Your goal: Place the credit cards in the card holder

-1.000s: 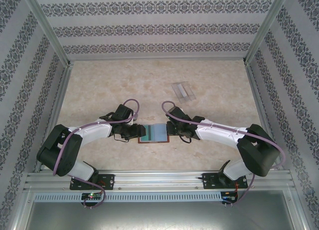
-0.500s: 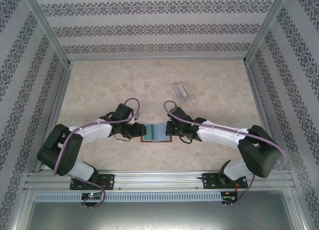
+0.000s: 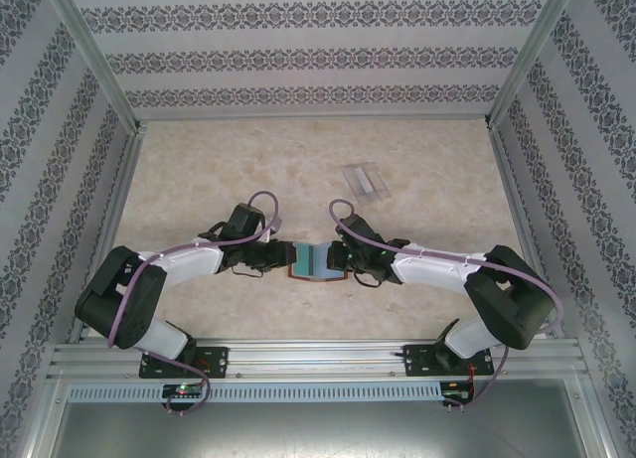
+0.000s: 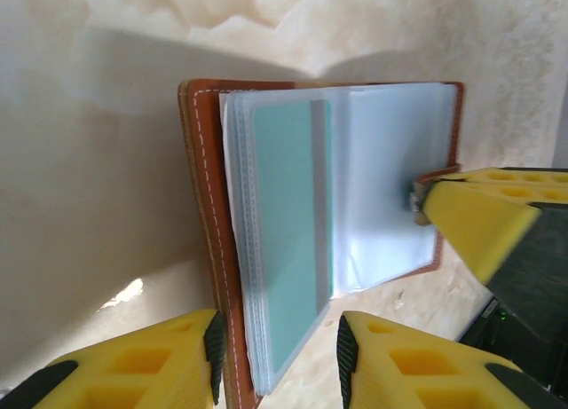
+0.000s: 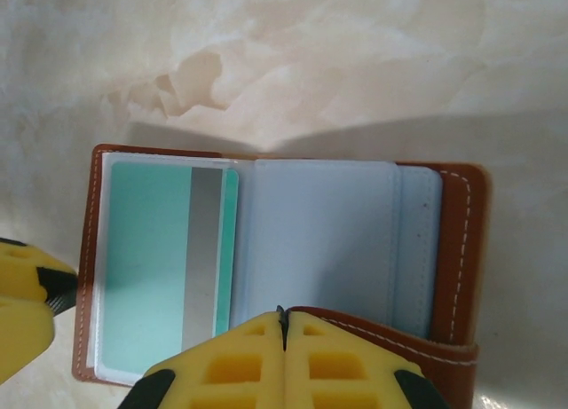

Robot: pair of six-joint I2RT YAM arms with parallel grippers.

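Wallet (image 3: pixel 316 261) lies open on the table (image 3: pixel 298 170), teal card (image 5: pixel 146 258) already sleeved, right gripper (image 5: pixel 282 318) pinching its clasp edge, left gripper (image 4: pixel 277 342) spread around its other edge; any other cards remain to load.

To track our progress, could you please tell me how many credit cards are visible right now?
1: a teal card sits in a clear sleeve of the open card holder. Others may be hidden behind other sleeves.
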